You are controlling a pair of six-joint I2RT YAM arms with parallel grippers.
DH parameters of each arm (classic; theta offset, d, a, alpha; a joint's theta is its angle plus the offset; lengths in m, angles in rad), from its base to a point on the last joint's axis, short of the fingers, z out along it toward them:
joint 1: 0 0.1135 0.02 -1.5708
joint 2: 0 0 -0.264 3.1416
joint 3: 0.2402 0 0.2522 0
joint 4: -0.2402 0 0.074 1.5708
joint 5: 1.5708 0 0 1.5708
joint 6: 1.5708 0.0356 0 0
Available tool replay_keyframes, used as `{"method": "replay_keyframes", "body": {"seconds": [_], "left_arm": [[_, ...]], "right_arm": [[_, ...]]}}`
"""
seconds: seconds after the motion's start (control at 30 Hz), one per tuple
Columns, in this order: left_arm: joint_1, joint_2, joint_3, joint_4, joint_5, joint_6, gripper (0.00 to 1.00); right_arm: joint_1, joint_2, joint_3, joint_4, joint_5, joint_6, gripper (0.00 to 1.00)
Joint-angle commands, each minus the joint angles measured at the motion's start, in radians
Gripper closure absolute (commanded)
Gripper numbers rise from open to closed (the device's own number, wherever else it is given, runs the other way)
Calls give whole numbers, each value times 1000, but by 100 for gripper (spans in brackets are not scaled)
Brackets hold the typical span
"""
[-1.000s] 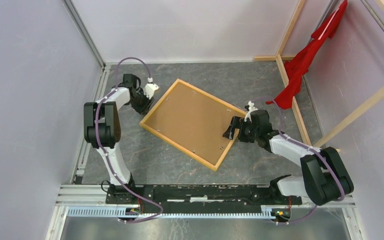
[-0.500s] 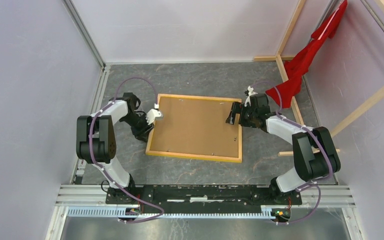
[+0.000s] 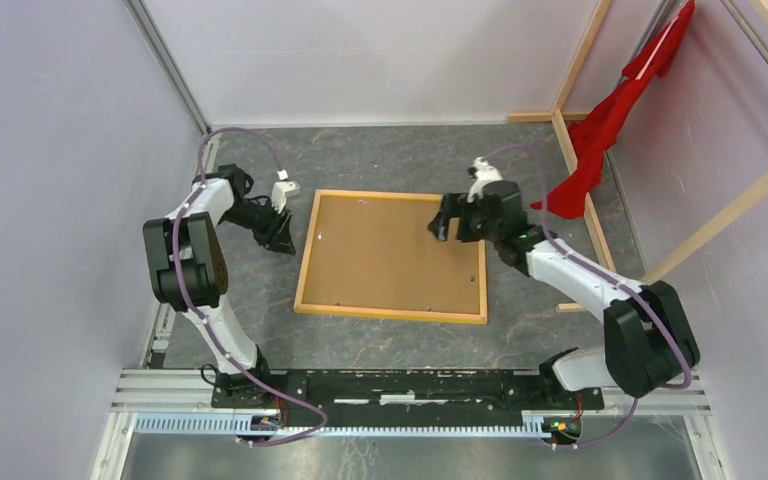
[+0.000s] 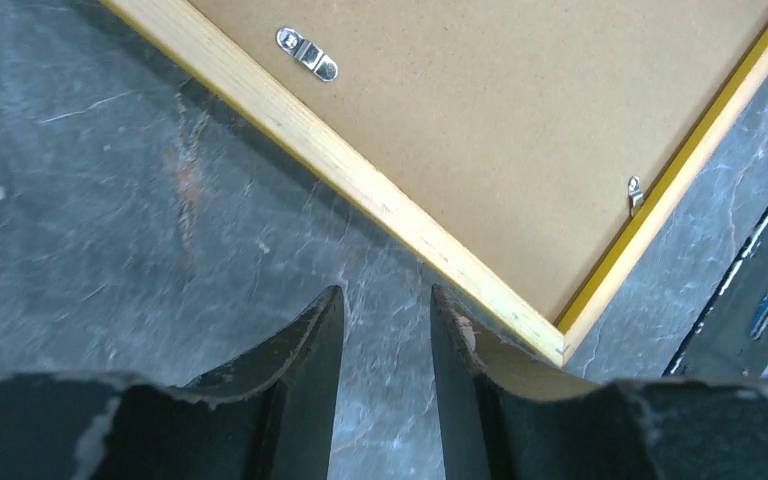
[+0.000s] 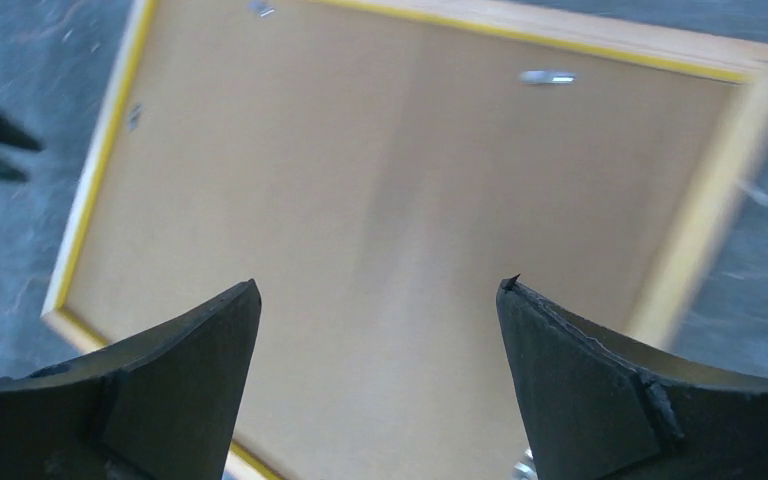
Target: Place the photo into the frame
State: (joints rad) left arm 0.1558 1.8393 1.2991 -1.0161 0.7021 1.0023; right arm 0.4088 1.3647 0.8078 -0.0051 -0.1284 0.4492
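Observation:
The frame (image 3: 390, 312) lies face down on the table, its light wood back up and a thin yellow edge showing. A brown backing board (image 3: 395, 255) fills it. The photo is hidden. My left gripper (image 3: 282, 232) is just left of the frame's left rail, apart from it. In the left wrist view the left gripper (image 4: 385, 295) is slightly open and empty over bare table, beside the frame's corner (image 4: 550, 340). My right gripper (image 3: 442, 224) hovers over the frame's upper right part. In the right wrist view the right gripper (image 5: 380, 285) is wide open and empty above the backing board (image 5: 410, 190).
Small metal clips (image 4: 307, 52) hold the backing board at the rails. Bare wooden beams (image 3: 585, 215) with a red cloth (image 3: 600, 130) stand at the right. Pale walls close the left and back. The arms' mounting rail (image 3: 390, 385) runs along the near edge.
The frame has swung from a diagonal to square with the table. My left gripper has drawn back off its left rail. My right gripper has moved left and up over the board.

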Motion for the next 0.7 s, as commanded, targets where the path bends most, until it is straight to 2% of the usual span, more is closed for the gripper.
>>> {"method": "replay_keyframes", "body": {"seconds": [0.0,0.33,0.5,0.67], "left_arm": [[-9,97,24,31,103,-135,57],[-9,185,37,32,122,-135,69],[-9,211,35,31,118,-126,72],[-8,216,22,35,109,-112,72]], "right_arm": [[149,101,71,157,-38,25,7],[329,497,408,282,-197,16,15],[371,704,613,254,-255,28,20],[392,842,759,229,-268,42,21]]}}
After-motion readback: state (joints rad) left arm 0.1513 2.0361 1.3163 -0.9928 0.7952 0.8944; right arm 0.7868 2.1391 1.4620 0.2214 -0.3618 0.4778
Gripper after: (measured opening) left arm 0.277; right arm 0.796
